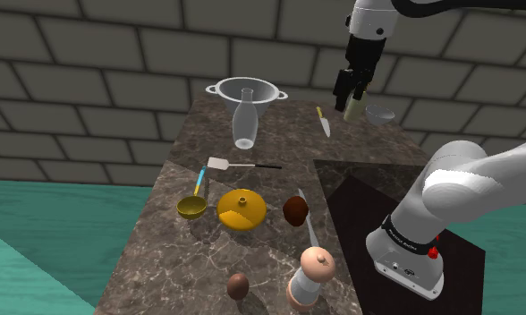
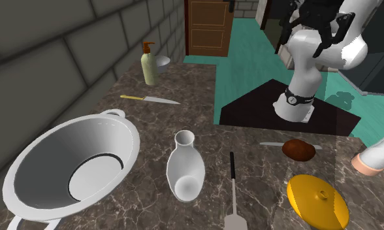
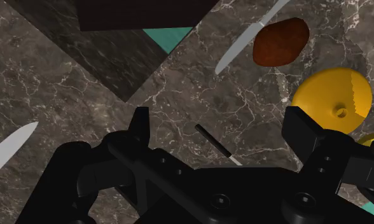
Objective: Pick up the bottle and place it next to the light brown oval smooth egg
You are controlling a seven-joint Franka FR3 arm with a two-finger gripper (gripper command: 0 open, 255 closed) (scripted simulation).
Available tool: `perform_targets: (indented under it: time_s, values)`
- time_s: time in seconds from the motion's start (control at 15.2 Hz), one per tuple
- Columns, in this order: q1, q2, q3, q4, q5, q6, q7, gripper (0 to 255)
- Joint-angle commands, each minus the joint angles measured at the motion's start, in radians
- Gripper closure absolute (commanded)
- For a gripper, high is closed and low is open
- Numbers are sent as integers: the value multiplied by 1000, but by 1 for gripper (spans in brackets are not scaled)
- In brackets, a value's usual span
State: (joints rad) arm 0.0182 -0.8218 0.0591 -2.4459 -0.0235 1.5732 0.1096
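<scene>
A white bottle (image 1: 244,121) (image 2: 185,168) with a narrow neck stands upright on the dark marble counter, in front of a white colander. A pale green pump bottle (image 1: 354,106) (image 2: 149,65) stands at the counter's far corner. The light brown egg (image 1: 238,285) lies near the counter's front edge, beside a pepper mill (image 1: 309,276). My black gripper (image 1: 350,90) (image 3: 221,130) hangs high above the counter, open, with nothing between its fingers. In the shoulder view it overlaps the pump bottle. Below it in the wrist view lie marble, a knife and a yellow lid.
A white colander (image 1: 246,89) (image 2: 27,163), a spatula (image 1: 243,166) (image 2: 233,189), a yellow-handled knife (image 1: 324,121) (image 2: 150,99), a yellow lid (image 1: 241,209) (image 3: 332,95), a yellow ladle (image 1: 191,207), a brown lump (image 1: 295,210) (image 3: 280,41) and a second knife (image 1: 309,231) (image 3: 243,41) crowd the counter.
</scene>
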Motion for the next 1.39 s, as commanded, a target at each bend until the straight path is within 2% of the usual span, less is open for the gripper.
perform_targets:
  time_s: [0.0,0.66,1.32]
  values:
    - [0,0,0,0,0,0,0,0]
    - [-17,424,-25,237,-13,168,-35,0]
    - [-26,840,-36,604,-10,198,-70,0]
